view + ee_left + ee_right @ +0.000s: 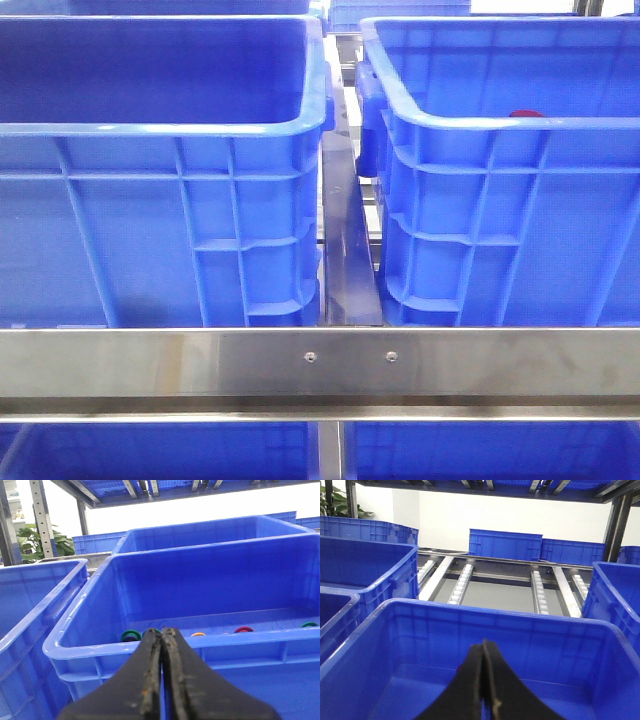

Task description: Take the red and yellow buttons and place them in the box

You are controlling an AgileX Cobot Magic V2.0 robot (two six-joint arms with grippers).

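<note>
the left gripper (161, 645), with black fingers pressed together and nothing between them, hangs just outside the near wall of a large blue plastic crate (200, 645). on that crate's floor, along the near wall, lie several small round buttons: a red-rimmed button (243, 629), a yellow-orange button (198, 634), and green-rimmed buttons (131, 634), one more green at the far end (309, 624). the right gripper (484, 652) is likewise closed tight and carrying nothing, poised over another blue plastic crate (470, 625) whose visible floor shows a bit of red beside the fingers, though part of it is hidden. in the front view a bit of red (527, 114) peeps over the rim of the right-hand crate (500, 190). red and yellow buttons are still in the crate with the green ones; how many have been moved cannot be judged.
</note>
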